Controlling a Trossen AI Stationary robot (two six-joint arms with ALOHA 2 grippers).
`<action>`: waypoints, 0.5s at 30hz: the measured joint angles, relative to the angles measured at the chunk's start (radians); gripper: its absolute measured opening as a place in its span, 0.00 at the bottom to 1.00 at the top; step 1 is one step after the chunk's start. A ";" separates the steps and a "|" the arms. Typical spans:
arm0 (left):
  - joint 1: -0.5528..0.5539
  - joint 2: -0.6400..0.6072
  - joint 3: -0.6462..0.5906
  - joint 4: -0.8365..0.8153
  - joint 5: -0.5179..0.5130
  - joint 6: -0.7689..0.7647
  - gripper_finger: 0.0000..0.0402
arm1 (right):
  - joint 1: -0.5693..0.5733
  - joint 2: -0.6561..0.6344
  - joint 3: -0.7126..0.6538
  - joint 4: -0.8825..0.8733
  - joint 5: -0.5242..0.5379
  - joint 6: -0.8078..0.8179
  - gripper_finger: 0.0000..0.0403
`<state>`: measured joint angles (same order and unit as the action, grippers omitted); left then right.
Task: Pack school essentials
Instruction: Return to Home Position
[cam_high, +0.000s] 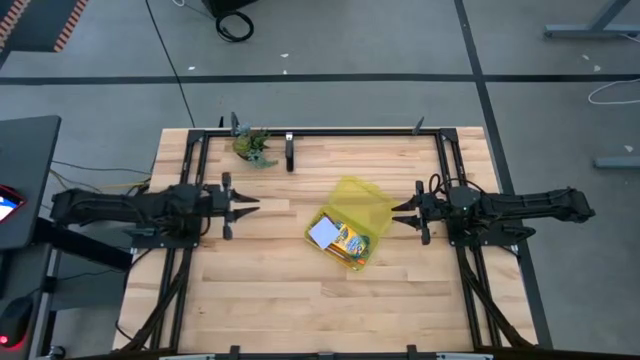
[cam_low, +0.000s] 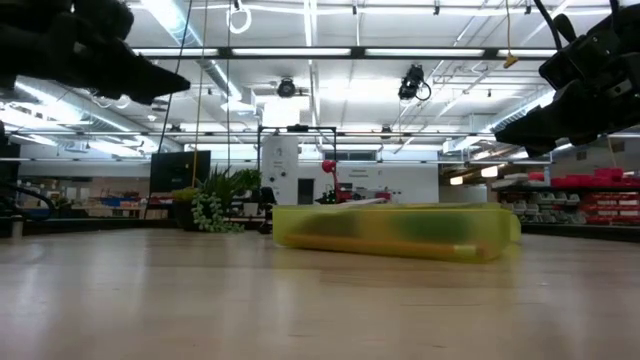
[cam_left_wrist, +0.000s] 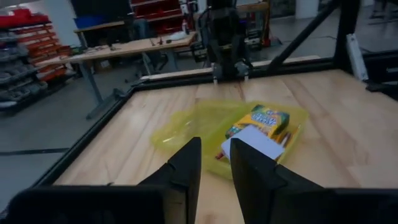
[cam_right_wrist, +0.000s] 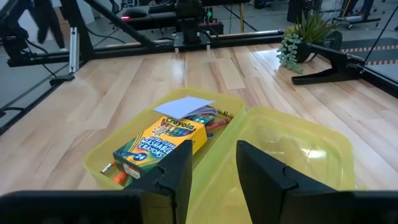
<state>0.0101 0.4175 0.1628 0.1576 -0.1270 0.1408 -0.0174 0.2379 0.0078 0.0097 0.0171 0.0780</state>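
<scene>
An open translucent yellow case (cam_high: 362, 200) lies mid-table, its lid folded toward the far edge. Its tray (cam_right_wrist: 99, 158) holds the yellow-green crayon box (cam_right_wrist: 163, 144), the white square pad (cam_right_wrist: 184, 106) and thin orange-red pencils (cam_right_wrist: 214, 123) beneath them. I see no scissors. My left gripper (cam_high: 250, 205) hovers left of the case, level and pointing at it, its fingers a little apart. My right gripper (cam_high: 398, 214) hovers just right of the case, also level with a narrow gap. In the left wrist view the case's contents (cam_left_wrist: 261, 127) lie ahead of my left gripper (cam_left_wrist: 216, 163).
A green leafy figure (cam_high: 253, 147) stands near the far edge, beside a black stapler (cam_high: 290, 152). A black frame (cam_high: 330, 131) borders the table's far side and runs along both sides. Bare wood (cam_high: 300, 300) stretches from the case to the near edge.
</scene>
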 joint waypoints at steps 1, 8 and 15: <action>0.000 -0.026 -0.010 -0.021 -0.009 0.000 0.23 | 0.000 0.000 0.000 0.000 0.000 0.000 0.33; 0.000 -0.209 -0.015 -0.163 -0.019 0.007 0.19 | 0.000 0.000 0.000 0.000 0.000 0.000 0.33; 0.000 -0.393 -0.015 -0.322 -0.020 0.010 0.15 | 0.000 0.000 0.000 0.000 0.000 0.000 0.33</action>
<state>0.0105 0.0242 0.1478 -0.1648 -0.1475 0.1508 -0.0174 0.2379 0.0078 0.0097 0.0174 0.0780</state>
